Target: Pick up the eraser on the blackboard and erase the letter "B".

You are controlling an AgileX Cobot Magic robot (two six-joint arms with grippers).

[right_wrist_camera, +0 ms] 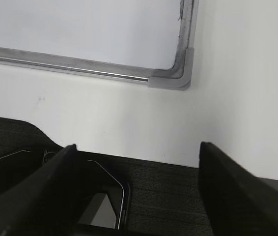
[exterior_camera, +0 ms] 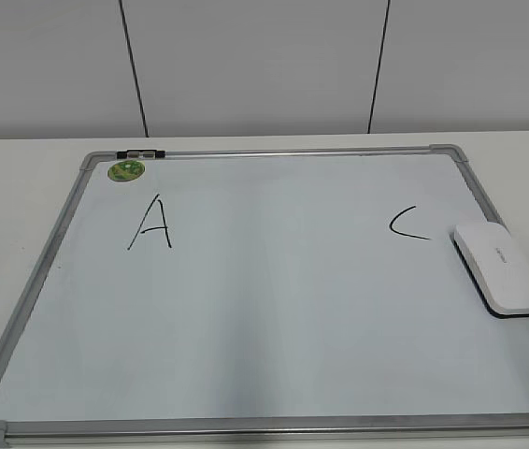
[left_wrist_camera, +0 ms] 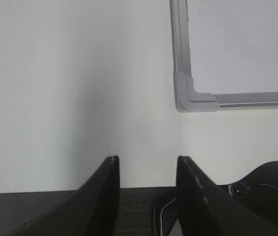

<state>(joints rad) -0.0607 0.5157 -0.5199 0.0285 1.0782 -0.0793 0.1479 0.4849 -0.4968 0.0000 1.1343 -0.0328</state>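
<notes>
Left gripper (left_wrist_camera: 148,196) hangs released over bare white counter (left_wrist_camera: 80,98), jaws apart, nothing between them, just off a grey plastic corner (left_wrist_camera: 188,98) of the blackboard (left_wrist_camera: 242,44). Right gripper (right_wrist_camera: 138,191) is spread wider, also holding nothing, above the counter's near edge by the board's opposite near corner (right_wrist_camera: 176,76). Neither gripper appears in the exterior view.

Only the exterior view shows the board's contents: eraser (exterior_camera: 500,267) lying flat at the right edge, its far end overhanging the grey frame (exterior_camera: 31,281), dark underside showing along the low end. Black "C" (exterior_camera: 407,224) sits just left of the eraser, apart from it. Black "A" (exterior_camera: 151,224) is at upper left, below the green round sticker (exterior_camera: 126,170). A small black clip-like piece (exterior_camera: 140,153) sits on the top frame, too small to identify. Between "A" and "C" the board surface is plain white with no "B" stroke visible, possibly glare hides faint marks.

Wrist views add dark floor and black base parts (right_wrist_camera: 41,162) beyond the counter edge. Board's middle and bottom are open.
</notes>
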